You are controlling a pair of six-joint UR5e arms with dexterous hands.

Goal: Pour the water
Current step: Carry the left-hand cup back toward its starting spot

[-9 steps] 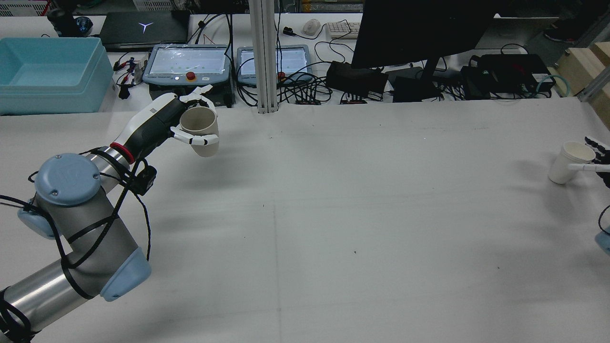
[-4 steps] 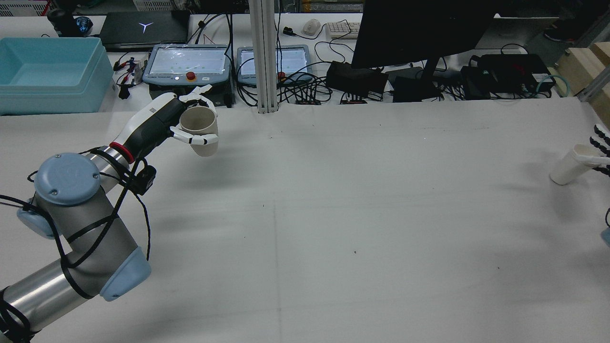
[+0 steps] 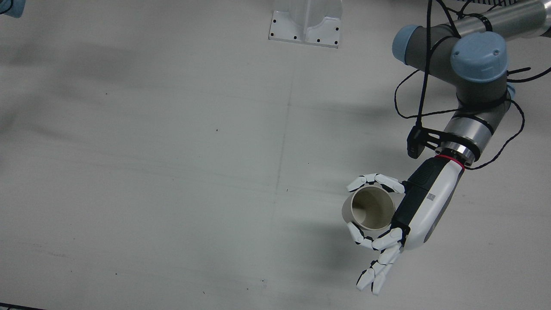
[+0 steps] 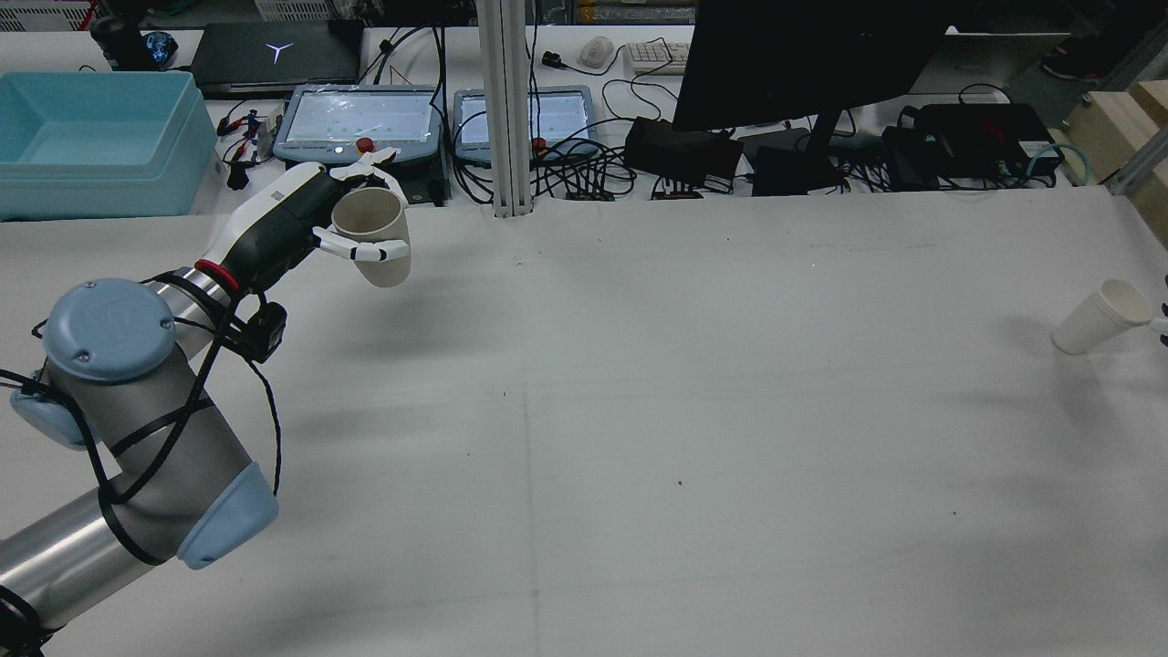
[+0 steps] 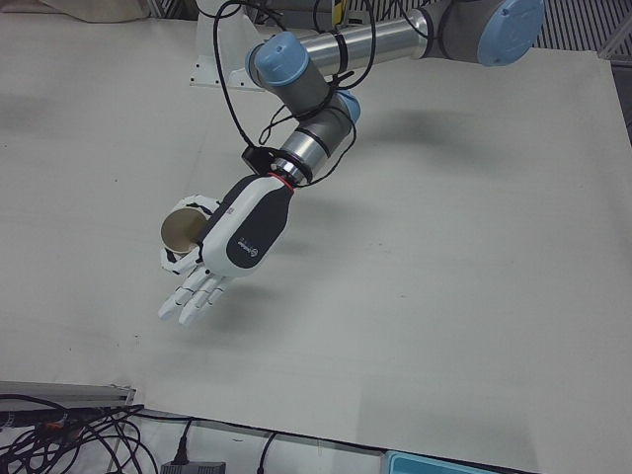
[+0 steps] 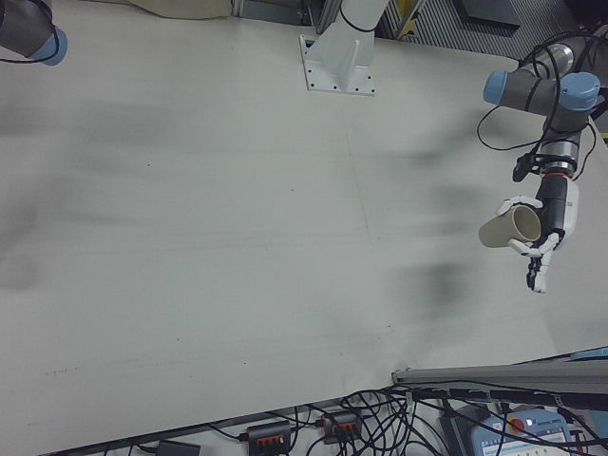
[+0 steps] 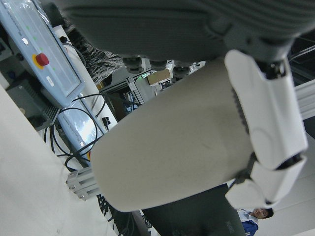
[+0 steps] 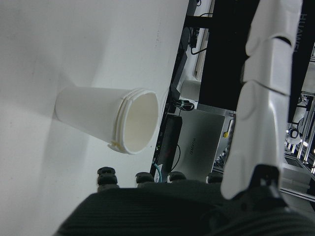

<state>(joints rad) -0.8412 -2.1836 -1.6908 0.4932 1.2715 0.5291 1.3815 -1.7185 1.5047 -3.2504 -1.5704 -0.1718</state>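
Note:
A beige cup [image 4: 371, 236] hangs above the table's far left part, mouth tipped toward the rear camera, with my left hand [image 4: 297, 222] shut round it. The front view looks down into this cup [image 3: 371, 209], which looks empty, beside the left hand [image 3: 415, 211]. It fills the left hand view as the beige cup [image 7: 172, 142]. A white cup [image 4: 1099, 317] stands at the table's right edge, base on the table. Only a fingertip of my right hand [image 4: 1162, 325] shows beside its rim. In the right hand view the white cup [image 8: 108, 118] is apart from a straight finger [image 8: 261, 98].
Along the table's far edge stand a blue bin [image 4: 91, 137], two teach pendants [image 4: 360, 119], a dark monitor [image 4: 803, 55] and a tangle of cables. An aluminium post [image 4: 506, 109] rises at the back centre. Another post's white base [image 3: 306, 23] shows in the front view.
My left hand has carried the beige cup slightly up and to the left. My right hand has drawn off to the right, almost out of the rear view, and the white cup is left standing.

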